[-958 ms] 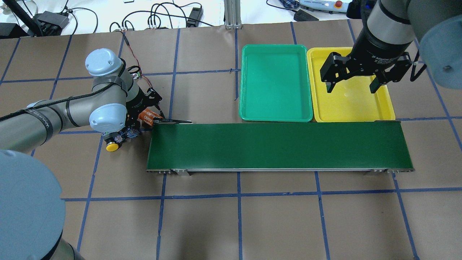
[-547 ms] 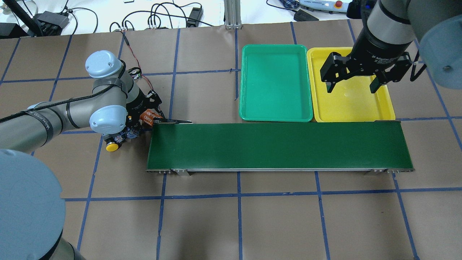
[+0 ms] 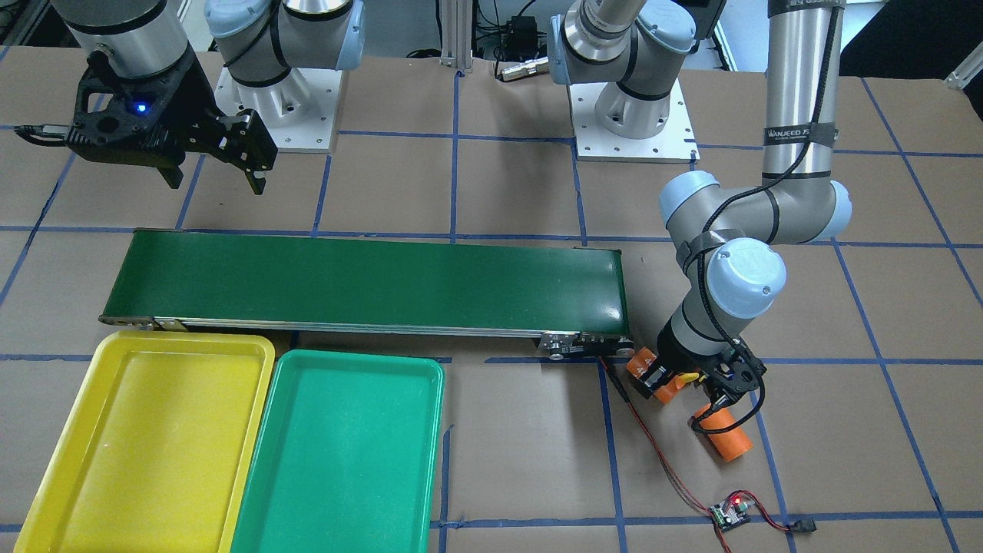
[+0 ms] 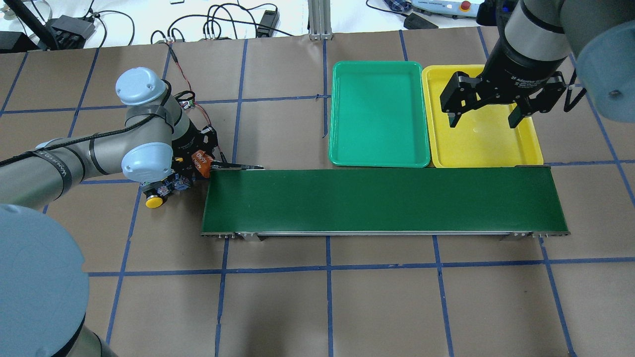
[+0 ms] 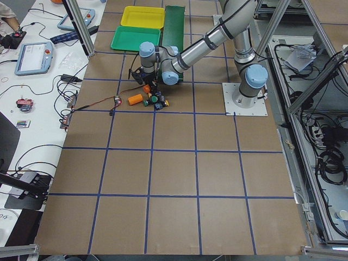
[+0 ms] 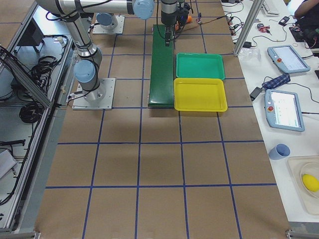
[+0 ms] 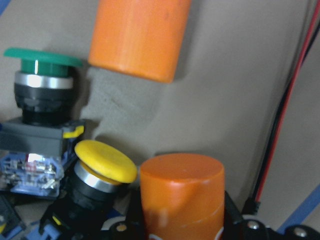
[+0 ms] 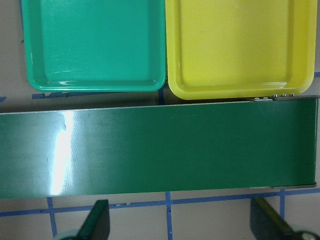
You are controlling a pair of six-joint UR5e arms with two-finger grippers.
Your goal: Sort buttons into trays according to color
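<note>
Mispick: left jaws clamp orange cylinder [image 7: 182, 195], not a button. Drop it aside, take lower-left yellow button [image 7: 105, 162] by its body. Right jaws wide over green belt.

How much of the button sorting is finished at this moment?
Nothing is sorted: green tray and yellow tray are both empty. The left gripper seems to hold an orange cylinder, not a button; the right gripper hangs open. Left: the yellow button and green button lie beside the belt.
</note>
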